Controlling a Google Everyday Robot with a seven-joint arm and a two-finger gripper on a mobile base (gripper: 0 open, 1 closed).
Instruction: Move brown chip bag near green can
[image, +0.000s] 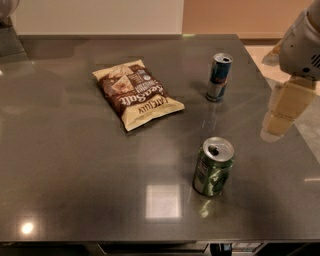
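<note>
Overhead light is mirrored as a glare patch (162, 201) on the dim worktop (75, 165); the gripper (282, 112) is palely lit at the right edge.

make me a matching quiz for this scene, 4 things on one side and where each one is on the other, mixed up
Things
1. brown chip bag
2. green can
3. blue-and-silver can
4. gripper

Places
A. upright, nearest the front edge of the table
B. at the right edge of the view, over the table's right side
C. lying flat, left of both cans
D. upright, farther back than the other can

Pairs: 1-C, 2-A, 3-D, 4-B
</note>
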